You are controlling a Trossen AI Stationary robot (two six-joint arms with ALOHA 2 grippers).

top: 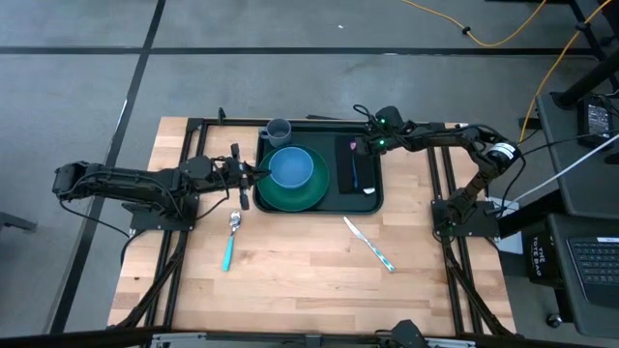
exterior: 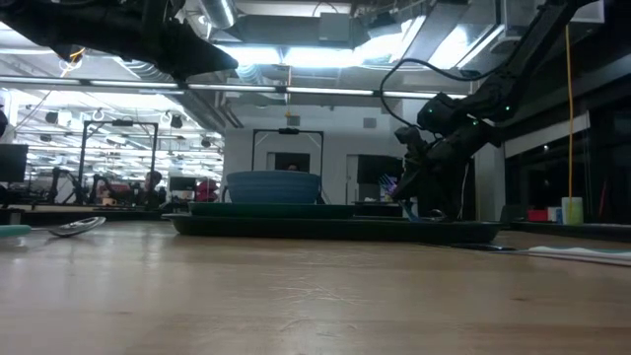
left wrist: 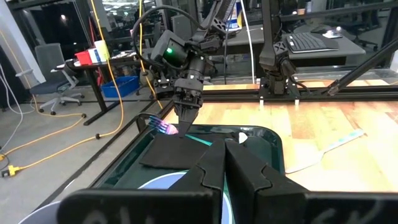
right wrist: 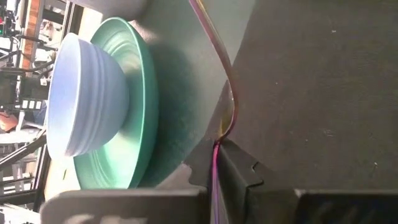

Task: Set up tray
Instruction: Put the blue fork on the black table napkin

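The dark green tray (top: 319,124) lies midway along the table's far edge. On it are a green plate (top: 311,196) with a blue bowl (top: 290,167), a grey cup (top: 279,130) and a black mat (top: 363,159). A fork (top: 356,174) with a blue handle and iridescent tines lies along the mat. My right gripper (top: 370,145) is at the tray's far right corner, shut on the fork's far end. My left gripper (top: 253,174) hangs shut at the tray's left rim, holding nothing. My right gripper pinches the fork between its two fingers near the tine end (right wrist: 219,144). The pink tines (left wrist: 163,127) stick out beside the fingertips. The fingers slant down from the table's far right. The handle (left wrist: 200,140) lies on the black mat.
A spoon (top: 232,237) with a teal handle lies on the wood near the tray's left. A knife (top: 369,244) lies on the wood toward the near right. Black frame rails run along both table sides.
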